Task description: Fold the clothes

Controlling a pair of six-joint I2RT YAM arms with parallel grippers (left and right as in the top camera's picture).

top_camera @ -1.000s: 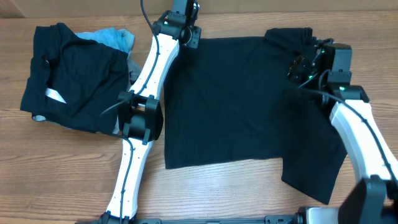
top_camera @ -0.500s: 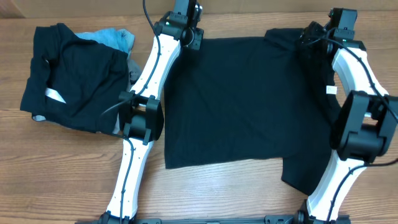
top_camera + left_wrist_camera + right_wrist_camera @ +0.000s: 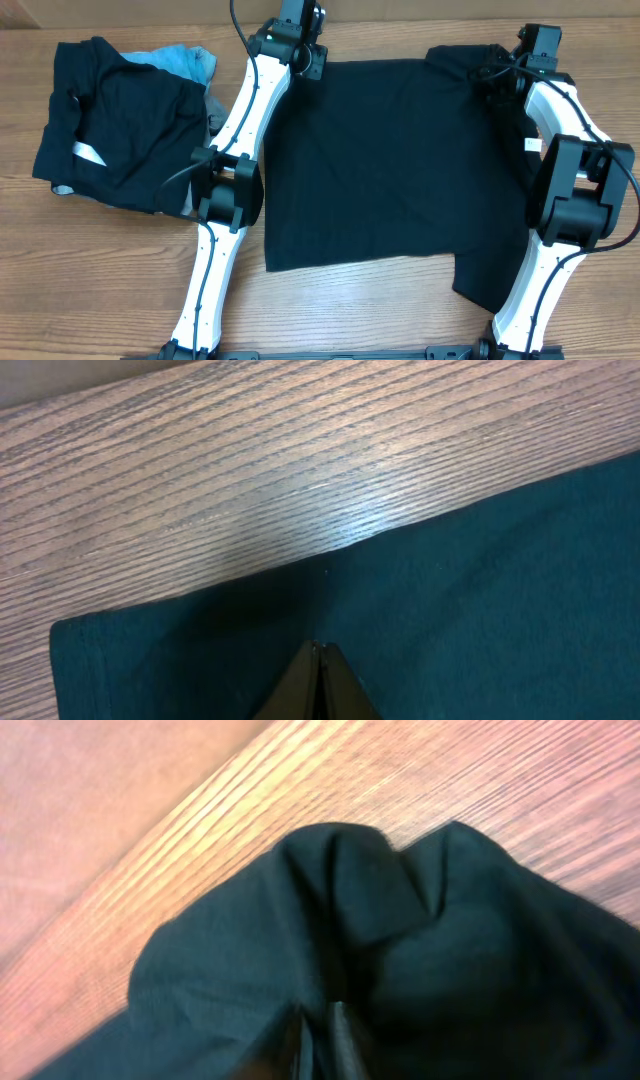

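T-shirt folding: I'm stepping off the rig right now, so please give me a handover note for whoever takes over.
Left gripper: shut, tips on the T-shirt near its far left corner. I cannot tell whether it pinches cloth.
Right gripper: shut on bunched T-shirt cloth at the far right.
T-shirt: spread mostly flat on the table between the arms. Other garments are piled at the left.
Done: laid out.
Left: every fold, as far as shows.
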